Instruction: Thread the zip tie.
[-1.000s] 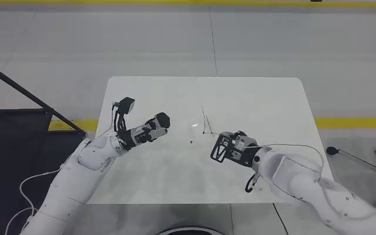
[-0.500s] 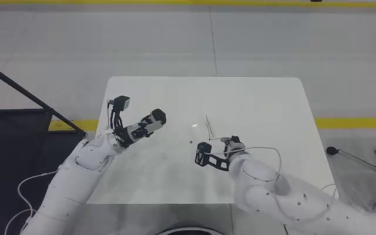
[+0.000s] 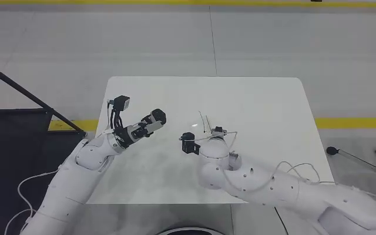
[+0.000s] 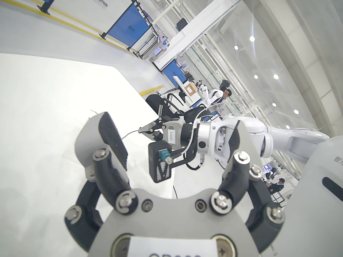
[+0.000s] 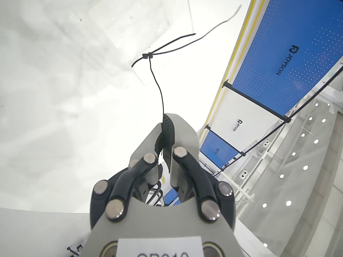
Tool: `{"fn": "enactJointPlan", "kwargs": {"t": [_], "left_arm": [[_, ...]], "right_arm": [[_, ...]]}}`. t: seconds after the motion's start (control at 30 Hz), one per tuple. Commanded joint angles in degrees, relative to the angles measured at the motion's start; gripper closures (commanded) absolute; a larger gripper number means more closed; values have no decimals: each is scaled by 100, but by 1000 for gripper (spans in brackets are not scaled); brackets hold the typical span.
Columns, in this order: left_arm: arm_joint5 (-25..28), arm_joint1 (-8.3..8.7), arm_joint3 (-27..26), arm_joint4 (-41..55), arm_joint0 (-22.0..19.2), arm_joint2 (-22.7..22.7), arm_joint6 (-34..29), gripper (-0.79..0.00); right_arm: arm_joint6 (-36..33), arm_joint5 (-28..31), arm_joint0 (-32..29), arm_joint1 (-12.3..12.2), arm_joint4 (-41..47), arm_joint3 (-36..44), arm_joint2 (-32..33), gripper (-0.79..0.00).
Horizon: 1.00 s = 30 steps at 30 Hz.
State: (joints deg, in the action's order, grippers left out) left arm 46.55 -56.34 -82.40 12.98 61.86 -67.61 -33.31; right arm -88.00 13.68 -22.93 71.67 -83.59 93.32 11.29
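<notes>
your right gripper [image 5: 165, 120] is clenched on the zip tie [image 5: 146, 56], pinching one end of the thin black strap between its pressed-together pads. from the wrist camera you see the strap curve away from the fingertips to the tie's small square head, where more thin black strands cross and run off to either side. you cannot tell from these views whether the tail has gone through the head. the head hangs over the edge of a clear sheet [image 5: 112, 14] that lies flat on the white table [image 3: 264, 106].

from above, you find the tie as a fine dark line near the middle of the table, just beyond the right wrist, with that arm bent across the near half of the tabletop.

your left gripper [image 4: 171, 123] is released, its two fingers spread wide with nothing between them. it sits above the left part of the table, well apart from the tie and pointed toward the right gripper. in its own wrist view you look straight across at the other gripper's closed tips, with a short length of strap sticking out from them over the table.
</notes>
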Motion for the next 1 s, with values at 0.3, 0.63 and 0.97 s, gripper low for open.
{"fn": "enactJointPlan", "kwargs": {"t": [0.3, 0.63, 0.97], "left_arm": [[0, 0, 0, 0, 0, 0, 0, -785], [0, 0, 0, 0, 0, 0, 0, -785], [0, 0, 0, 0, 0, 0, 0, -785]], "right_arm": [[0, 261, 80, 917, -149, -1500, -155, 0], [23, 285, -39, 1261, -469, -1901, -155, -200], [26, 289, -35, 1407, -591, -2101, -155, -203]]}}
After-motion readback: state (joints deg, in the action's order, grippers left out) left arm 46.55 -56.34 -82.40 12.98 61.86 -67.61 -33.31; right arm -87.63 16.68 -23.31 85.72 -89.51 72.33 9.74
